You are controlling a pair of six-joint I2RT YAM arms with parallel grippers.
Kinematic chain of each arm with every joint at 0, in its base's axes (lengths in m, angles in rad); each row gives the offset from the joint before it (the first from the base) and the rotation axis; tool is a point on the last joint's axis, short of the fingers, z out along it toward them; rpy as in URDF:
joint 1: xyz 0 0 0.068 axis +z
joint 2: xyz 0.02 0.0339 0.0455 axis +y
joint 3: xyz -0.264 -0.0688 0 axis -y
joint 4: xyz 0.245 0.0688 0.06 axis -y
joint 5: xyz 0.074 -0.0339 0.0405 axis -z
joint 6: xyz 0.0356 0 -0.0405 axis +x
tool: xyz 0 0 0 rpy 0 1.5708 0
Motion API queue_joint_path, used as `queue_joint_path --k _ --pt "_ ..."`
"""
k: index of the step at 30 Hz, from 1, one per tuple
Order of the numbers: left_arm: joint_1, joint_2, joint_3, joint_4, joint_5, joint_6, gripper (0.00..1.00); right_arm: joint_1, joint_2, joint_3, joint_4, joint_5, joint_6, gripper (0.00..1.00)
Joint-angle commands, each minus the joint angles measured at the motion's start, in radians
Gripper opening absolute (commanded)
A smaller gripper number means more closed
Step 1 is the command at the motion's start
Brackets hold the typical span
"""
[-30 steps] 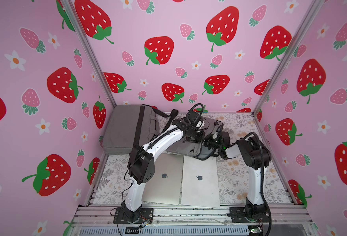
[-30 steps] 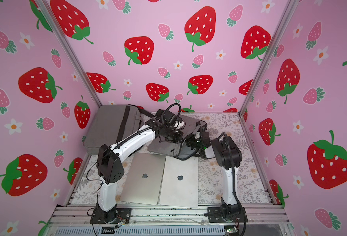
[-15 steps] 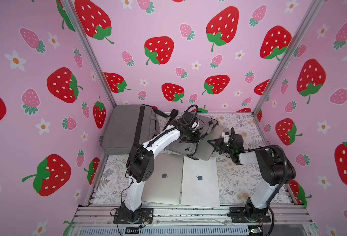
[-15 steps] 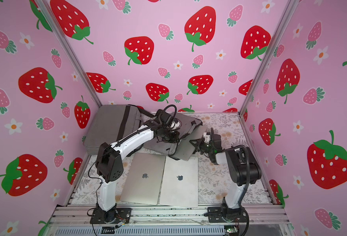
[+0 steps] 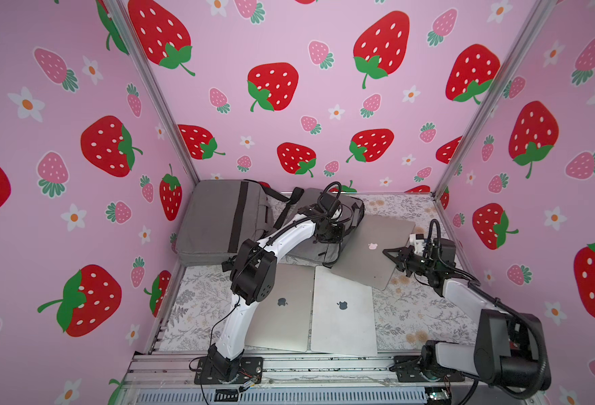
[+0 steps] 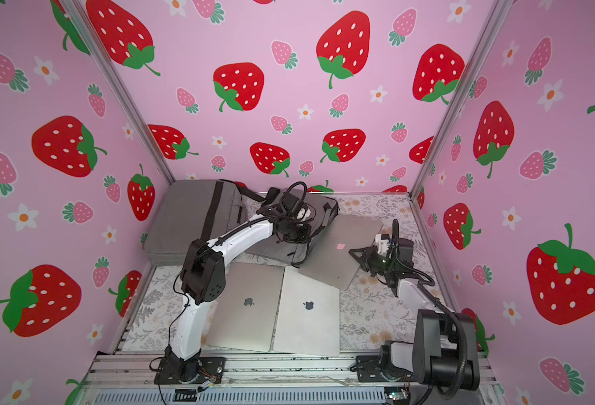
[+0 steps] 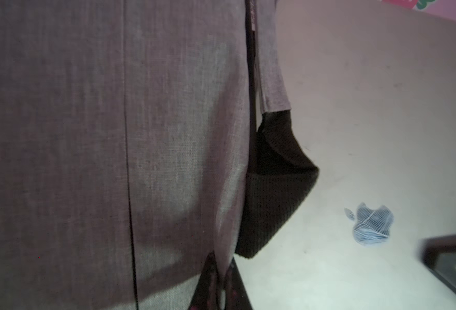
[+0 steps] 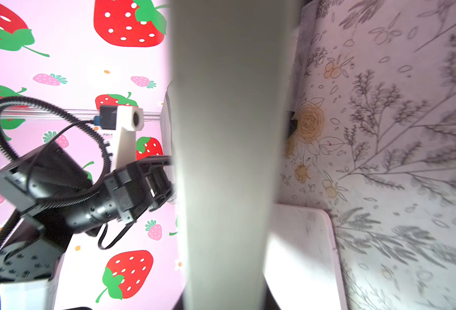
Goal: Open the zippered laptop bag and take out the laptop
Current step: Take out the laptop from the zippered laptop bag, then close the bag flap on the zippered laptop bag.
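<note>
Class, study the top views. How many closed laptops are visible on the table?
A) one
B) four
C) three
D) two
C: the front-left laptop and the front-right laptop lie side by side. A third laptop sits angled behind them, its edge between the fingers of the right gripper.
</note>
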Motion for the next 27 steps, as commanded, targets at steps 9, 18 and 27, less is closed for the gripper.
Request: queue_joint_path --k 9,18,27 --pt "-0.002 0.102 0.138 0.031 0.045 -0.049 0.17 -0.086 -0.280 0.057 -0.293 -0.119 -0.169 0.00" --pt "0.002 0.036 0.156 0.026 0.056 -0.039 0.42 -0.084 -0.382 0.074 -0.332 -0.215 -0.209 0.00" --pt "0.043 -0.271 -0.122 0.158 0.111 -0.031 0.61 -0.074 -0.320 0.063 -0.073 -0.282 -0.078 0.00"
